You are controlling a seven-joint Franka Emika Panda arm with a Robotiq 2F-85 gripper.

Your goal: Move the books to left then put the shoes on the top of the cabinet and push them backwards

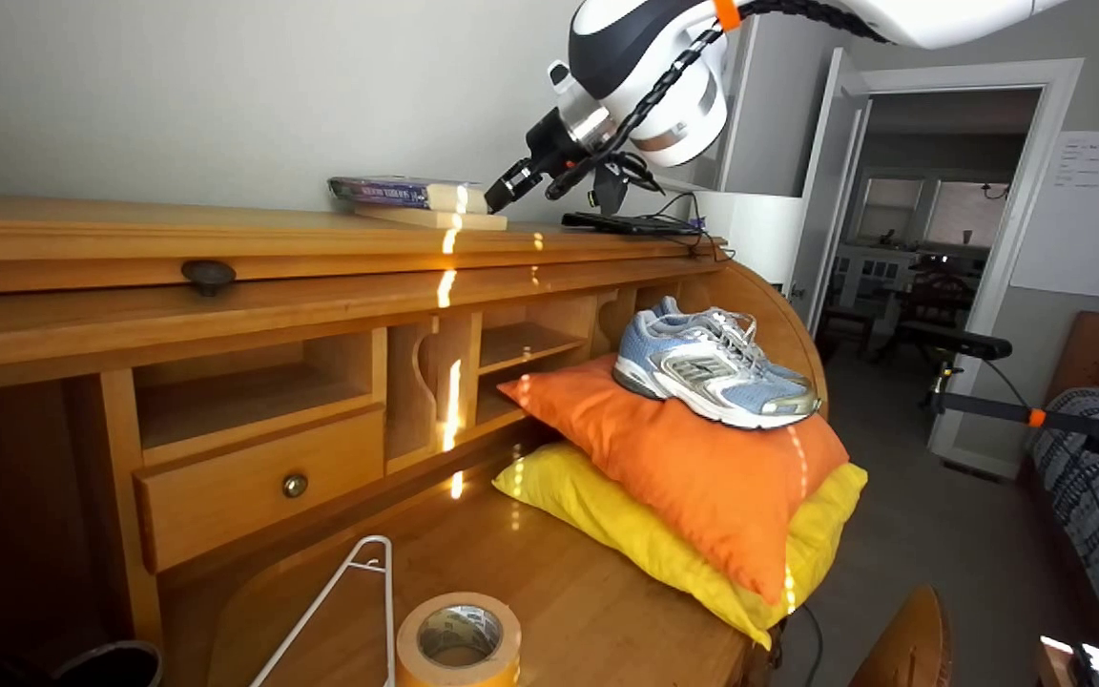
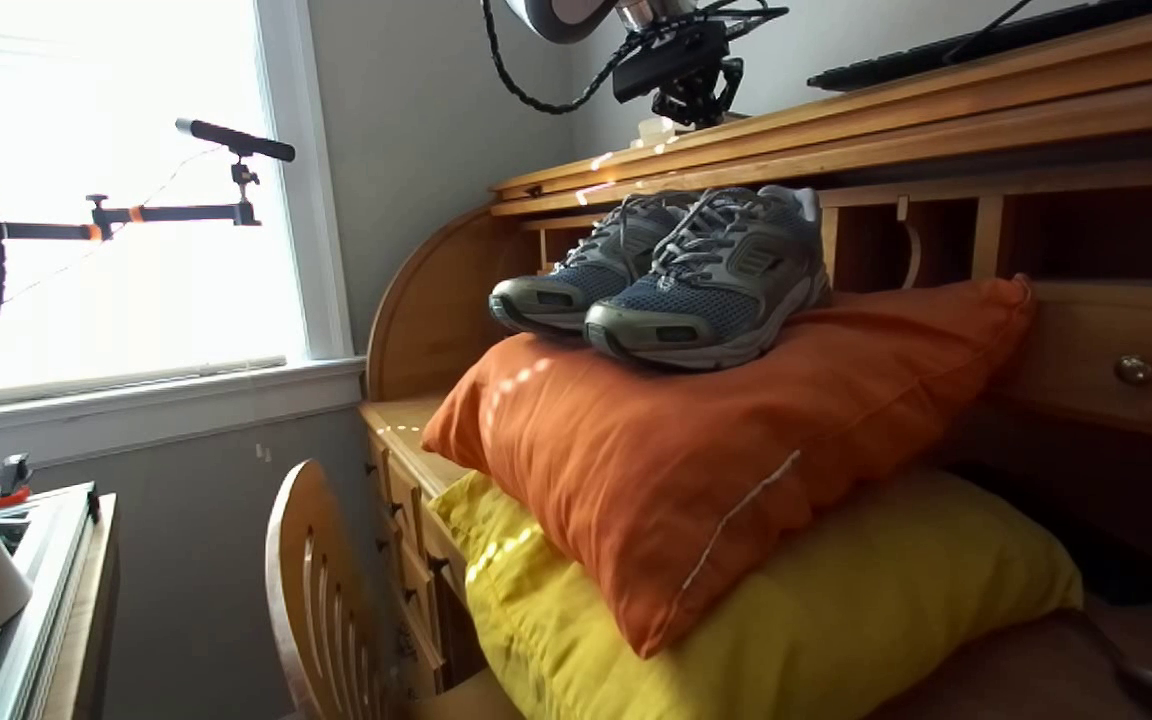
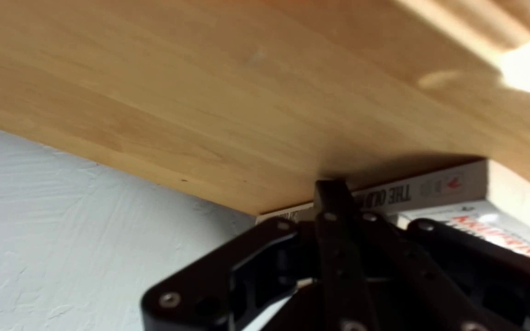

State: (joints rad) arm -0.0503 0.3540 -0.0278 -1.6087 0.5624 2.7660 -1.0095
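Books (image 1: 392,196) lie in a small flat stack on top of the cabinet (image 1: 301,250), toward its back by the grey wall (image 1: 187,105); the upper shows a dark purplish-blue side, the lower book (image 1: 430,219) a pale one. Above the cabinet's top, just beside the end of that stack, the gripper (image 1: 497,202) slants downward with its two fingers (image 3: 341,257) together. In the wrist view the fingertips (image 3: 331,195) overlap a spine (image 3: 423,186) reading THE OLD — whether they touch it, I cannot tell. The shoes (image 1: 712,367) are below the cabinet's top ledge, in front of its cubbies (image 1: 249,386): side by side, soles down, toes turned away from the cubbies. They rest on an orange pillow (image 2: 716,430), which lies on a yellow pillow (image 2: 836,600) over the cabinet's desk surface (image 1: 559,563). In both exterior views a flat black device (image 1: 631,224) sits on the cabinet's top. Lower down, on the cabinet's desk surface, are a roll of tape (image 1: 509,644) and a white triangular frame (image 1: 389,611); a wooden chair (image 2: 286,590) stands before the cabinet — its curved, slatted back showing in an exterior view. Patches of sunlight (image 1: 451,405) cross the cabinet's front.
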